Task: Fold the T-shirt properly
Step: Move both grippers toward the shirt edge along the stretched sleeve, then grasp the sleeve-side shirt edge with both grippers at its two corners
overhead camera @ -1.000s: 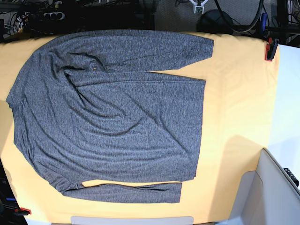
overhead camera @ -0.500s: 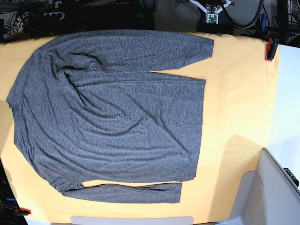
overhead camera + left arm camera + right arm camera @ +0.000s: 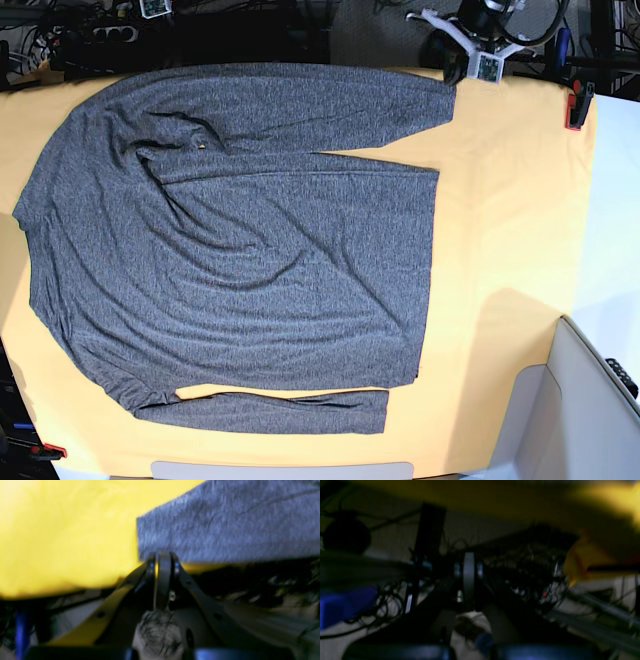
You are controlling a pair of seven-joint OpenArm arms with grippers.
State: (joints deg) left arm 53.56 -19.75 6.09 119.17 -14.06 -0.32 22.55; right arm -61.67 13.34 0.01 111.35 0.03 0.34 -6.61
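T-shirt: flat on yellow table cloth, left-centre | left gripper: jaws closed, empty, at far sleeve cuff | right gripper: closed, empty, off table

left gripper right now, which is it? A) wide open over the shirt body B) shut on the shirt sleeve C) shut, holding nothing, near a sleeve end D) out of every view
C: in the left wrist view the left gripper has its jaws together with nothing between them, at the table edge just short of the T-shirt sleeve end.
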